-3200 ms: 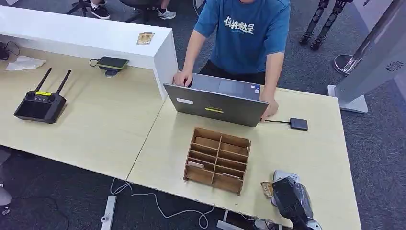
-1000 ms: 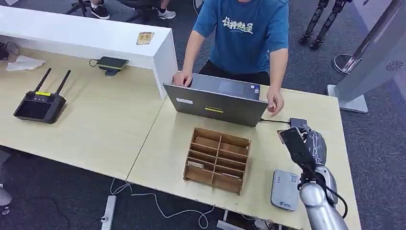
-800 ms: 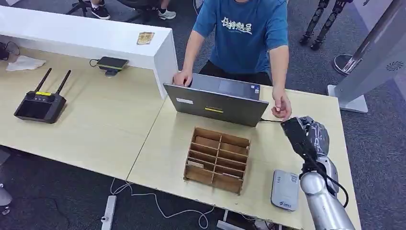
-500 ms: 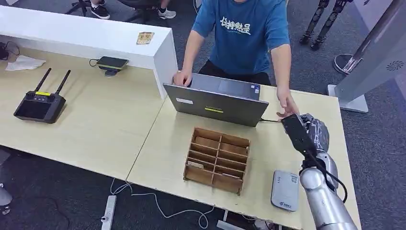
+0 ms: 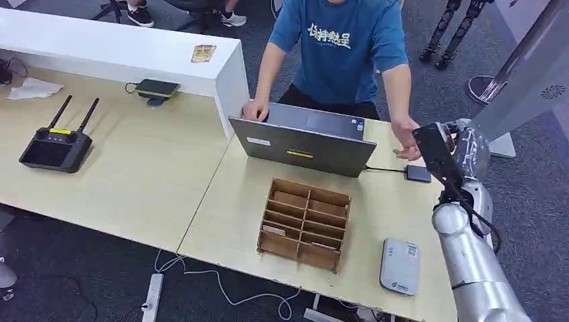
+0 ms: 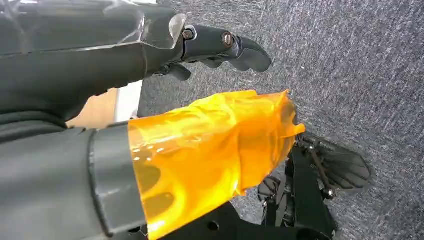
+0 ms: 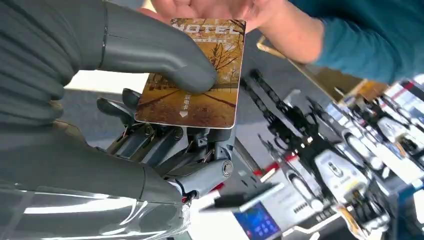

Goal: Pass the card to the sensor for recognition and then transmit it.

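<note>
Head view: the right hand [image 5: 448,149] is raised above the far right corner of the light wood table [image 5: 201,201], at the end of the silver arm. A person's hand [image 5: 407,144] is there, just beside the robot's fingers. The card cannot be made out from this angle. A grey card reader [image 5: 400,265] lies flat near the table's front edge, well apart from the raised hand. A wooden slotted card rack [image 5: 305,223] sits mid-table, with a grey laptop [image 5: 302,141] behind it. A small black adapter [image 5: 419,174] is cabled to the laptop. A black remote controller [image 5: 56,143] with two antennas rests on the left desk.

Left wrist view: the left hand [image 6: 150,100] is seen over grey carpet [image 6: 360,75]. An amber translucent wrap covers the thumb; the dark fingers [image 6: 225,47] are lightly curled, apart from the thumb, with nothing held.

Right wrist view: the card [image 7: 197,75] is pinched by the right hand [image 7: 125,75], thumb pressed on its face and dark fingers [image 7: 150,135] behind it. The card is rectangular with rounded corners, printed with an autumn-gold tree scene, "HOTEL" lettering across one end and small white characters near the middle. Its far edge is close to the person's hand [image 7: 215,10], a teal sleeve [image 7: 370,35] behind.
</note>
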Tool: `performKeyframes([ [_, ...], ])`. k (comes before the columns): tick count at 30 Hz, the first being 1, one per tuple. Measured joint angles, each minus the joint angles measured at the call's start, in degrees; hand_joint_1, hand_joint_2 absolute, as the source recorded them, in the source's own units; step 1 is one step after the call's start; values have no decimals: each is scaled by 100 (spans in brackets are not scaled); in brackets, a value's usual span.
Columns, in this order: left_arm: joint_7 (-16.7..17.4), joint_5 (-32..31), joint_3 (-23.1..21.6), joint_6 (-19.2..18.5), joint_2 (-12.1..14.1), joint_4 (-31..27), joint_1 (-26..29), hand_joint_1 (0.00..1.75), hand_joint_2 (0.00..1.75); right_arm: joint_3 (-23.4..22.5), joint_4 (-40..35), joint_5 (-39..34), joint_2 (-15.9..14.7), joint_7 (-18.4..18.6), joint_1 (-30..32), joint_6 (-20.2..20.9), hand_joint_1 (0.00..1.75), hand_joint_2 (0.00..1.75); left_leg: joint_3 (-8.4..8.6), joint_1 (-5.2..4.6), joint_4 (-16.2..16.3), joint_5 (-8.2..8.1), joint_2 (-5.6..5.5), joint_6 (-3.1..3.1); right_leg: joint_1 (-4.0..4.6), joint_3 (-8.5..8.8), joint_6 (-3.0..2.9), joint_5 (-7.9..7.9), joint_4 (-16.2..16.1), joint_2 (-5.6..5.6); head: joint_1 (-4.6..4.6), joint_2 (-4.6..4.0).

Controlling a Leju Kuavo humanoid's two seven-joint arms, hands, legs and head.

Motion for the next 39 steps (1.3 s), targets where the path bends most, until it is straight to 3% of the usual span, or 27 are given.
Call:
performKeyframes([
  [9,0,-13,-52,0,4,0,-6,0,0,-7,-105,138,-46,39,-453,2,175,175,-1,0,0,0,-1,0,0,-1,0,0,0,0,-2,0],
  [39,0,4,-111,0,7,0,-12,0,0,92,-564,483,-46,77,-516,-146,175,175,-3,0,0,0,-2,0,0,-1,0,0,0,-2,-2,0],
])
